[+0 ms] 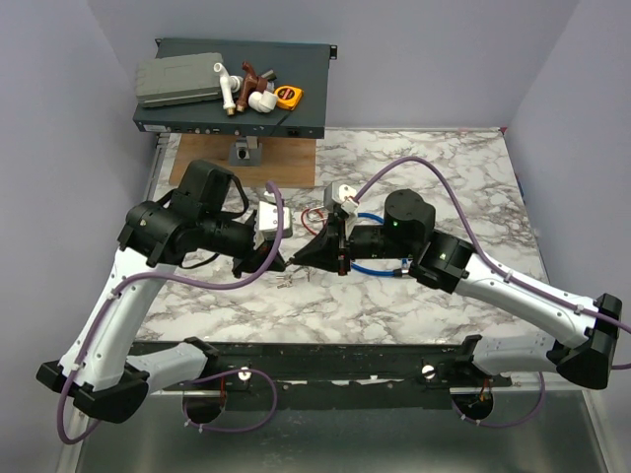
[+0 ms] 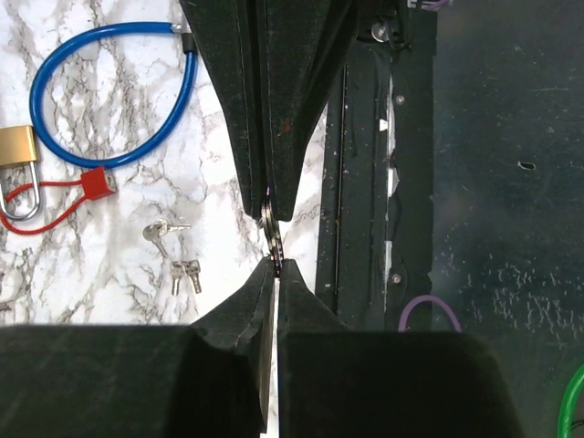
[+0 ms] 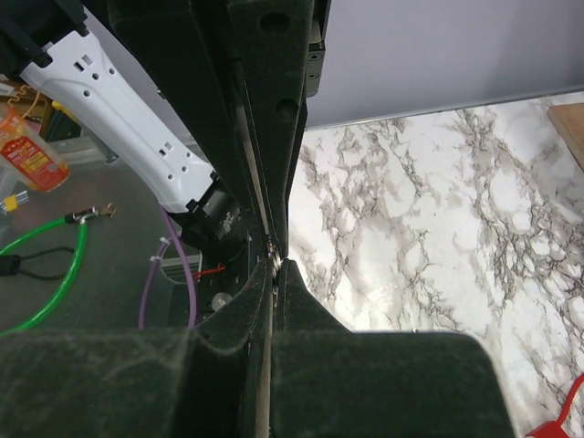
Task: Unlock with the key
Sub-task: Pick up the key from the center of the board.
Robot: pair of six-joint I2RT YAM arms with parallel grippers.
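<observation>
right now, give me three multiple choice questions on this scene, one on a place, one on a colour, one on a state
1. Where do the loose keys lie?
A. on the marble table, outside the cable loop
B. inside the loop
C. on the back shelf

2. What colour is the cable loop beside the brass padlock?
A. yellow
B. blue
C. white

3. How do the left gripper and right gripper stand?
A. both open
B. one open, one shut
C. both shut, tip to tip on one small metal piece

Answers:
1 A, the keys sit on bare marble below the loop.
2 B, it is plainly blue in the left wrist view.
3 C, both wrist views show closed fingers pinching the piece.
</observation>
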